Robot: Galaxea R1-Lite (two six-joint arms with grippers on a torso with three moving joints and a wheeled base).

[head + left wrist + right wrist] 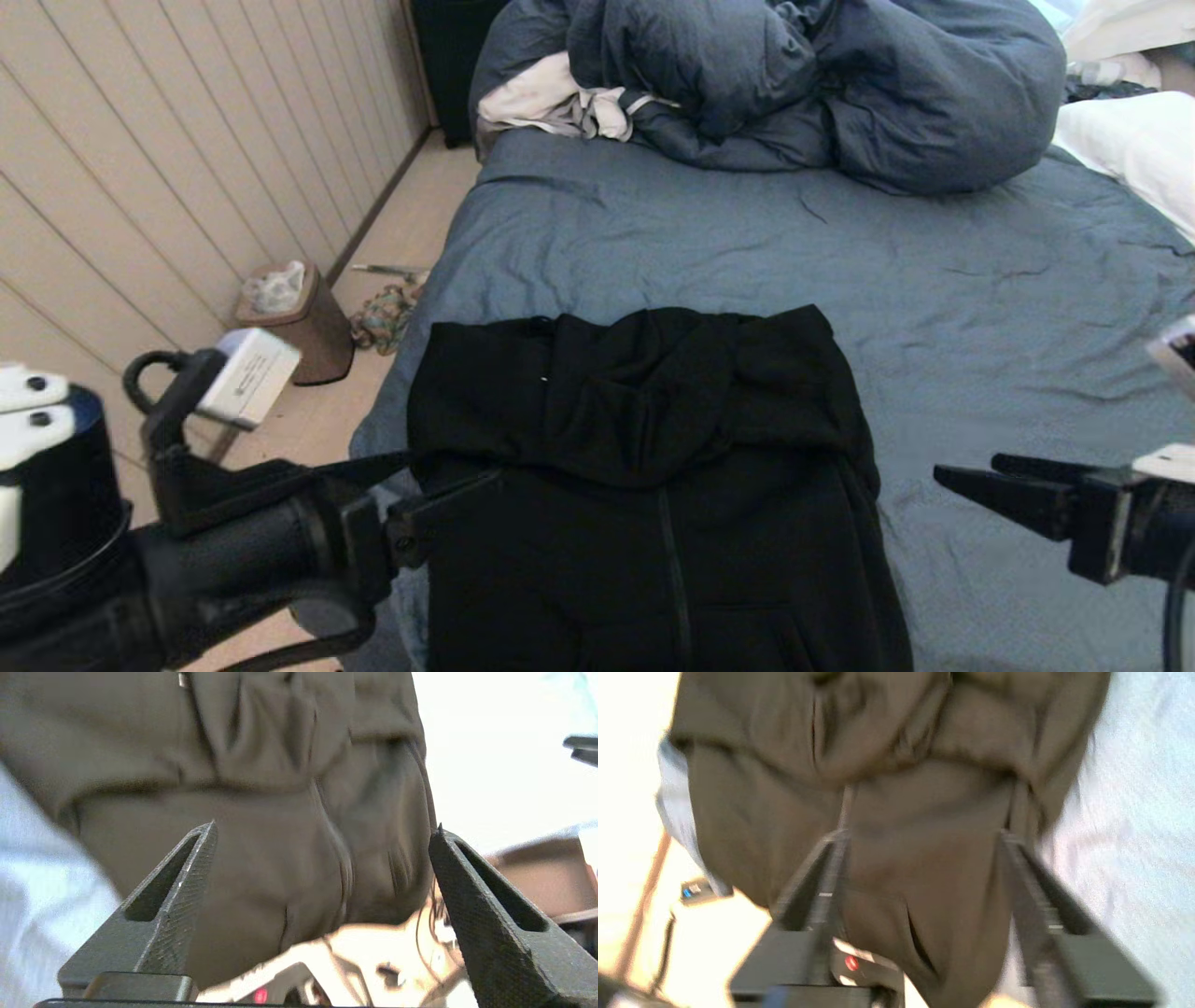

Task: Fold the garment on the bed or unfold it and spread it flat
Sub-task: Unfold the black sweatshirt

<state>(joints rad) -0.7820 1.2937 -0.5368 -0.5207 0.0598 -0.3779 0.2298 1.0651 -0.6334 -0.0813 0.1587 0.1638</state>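
On one bed (pixel 980 280), one garment (pixel 653 485); two grippers' fingers (pixel 187 896) released.

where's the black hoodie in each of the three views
Head view: the black zip-front hoodie lies low centre on the blue-grey sheeted bed.
Left wrist view: it fills the upper middle.
Right wrist view: it fills the centre.
Shared landmark: its front zip.

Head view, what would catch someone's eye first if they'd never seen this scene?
The black hoodie, laid out mostly flat with its upper part folded over at the near edge of the bed, zip facing up. Next, the two open grippers flanking it: the left gripper at its left edge, the right gripper off to its right. Behind, a puffy blue-grey duvet is heaped at the far end.
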